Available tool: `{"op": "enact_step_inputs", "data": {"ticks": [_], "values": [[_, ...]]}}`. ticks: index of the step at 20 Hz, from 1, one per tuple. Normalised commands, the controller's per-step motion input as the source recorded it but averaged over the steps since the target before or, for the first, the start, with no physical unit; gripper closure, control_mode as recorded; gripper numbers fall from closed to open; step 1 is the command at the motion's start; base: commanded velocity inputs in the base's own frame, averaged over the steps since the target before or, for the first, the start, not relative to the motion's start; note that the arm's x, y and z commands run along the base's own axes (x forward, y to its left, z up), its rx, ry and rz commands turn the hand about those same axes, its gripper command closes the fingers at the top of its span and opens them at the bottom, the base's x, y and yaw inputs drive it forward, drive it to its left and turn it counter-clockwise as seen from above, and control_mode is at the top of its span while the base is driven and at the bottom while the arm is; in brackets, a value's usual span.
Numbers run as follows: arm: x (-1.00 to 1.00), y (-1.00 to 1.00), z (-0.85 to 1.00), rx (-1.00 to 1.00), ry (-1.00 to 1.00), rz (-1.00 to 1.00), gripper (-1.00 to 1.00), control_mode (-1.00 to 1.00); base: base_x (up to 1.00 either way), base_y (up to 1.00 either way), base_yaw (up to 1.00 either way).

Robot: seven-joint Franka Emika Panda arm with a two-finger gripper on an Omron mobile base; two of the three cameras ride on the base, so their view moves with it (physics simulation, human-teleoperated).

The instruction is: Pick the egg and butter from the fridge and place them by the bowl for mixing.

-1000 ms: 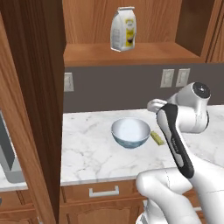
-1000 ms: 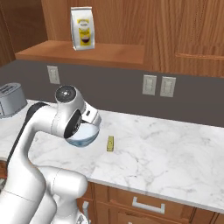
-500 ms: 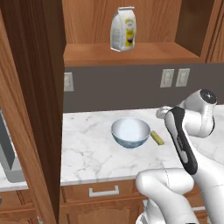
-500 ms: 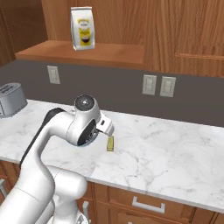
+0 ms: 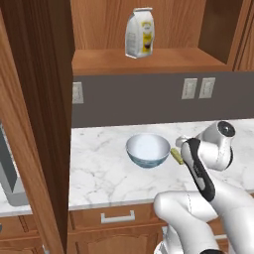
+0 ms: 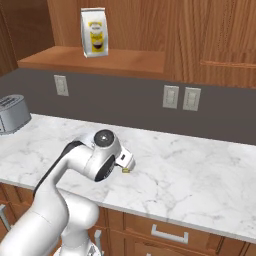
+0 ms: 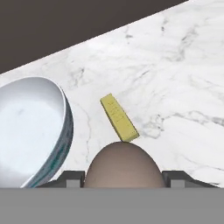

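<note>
In the hand view the brownish egg [image 7: 124,165] sits between the two dark fingertips of my gripper [image 7: 124,179], which is shut on it. Just beyond the egg, the pale-yellow butter [image 7: 119,117] lies flat on the white marble counter [image 7: 183,78]. The blue-grey bowl [image 7: 66,131] with a white inside stands right next to it. The left base view shows the bowl [image 5: 148,150] with the butter [image 5: 175,156] at its right, and my hand hovering just above the butter. A tip of the butter [image 6: 125,170] peeks out under the hand in the right base view. The fridge is out of view.
A yellow-labelled bag [image 5: 139,32] stands on the wooden shelf above the counter. A grey toaster [image 6: 12,114] sits at the counter's far left. Wall outlets [image 6: 180,97] line the dark backsplash. A tall wooden cabinet side [image 5: 34,109] rises on the left.
The arm has moved down, carrying the egg from higher up to just above the butter beside the bowl. The bowl and butter have not moved.
</note>
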Motion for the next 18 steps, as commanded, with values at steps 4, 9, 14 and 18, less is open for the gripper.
{"op": "enact_step_inputs", "data": {"ticks": [4, 9, 14, 18], "values": [[0.28, 0.00, -0.49, 0.06, 0.05, 0.00, 1.00, -1.00, 0.00, 0.00, 0.00], [0.08, 0.00, -0.36, 0.12, 0.01, 0.00, 1.00, -1.00, 0.00, 0.00, 0.00], [-0.01, 0.00, -0.28, 0.10, 0.13, 0.00, 1.00, -1.00, 0.00, 0.00, 0.00], [-0.12, 0.00, -0.19, 0.10, 0.06, 0.00, 1.00, -1.00, 0.00, 0.00, 0.00]]}}
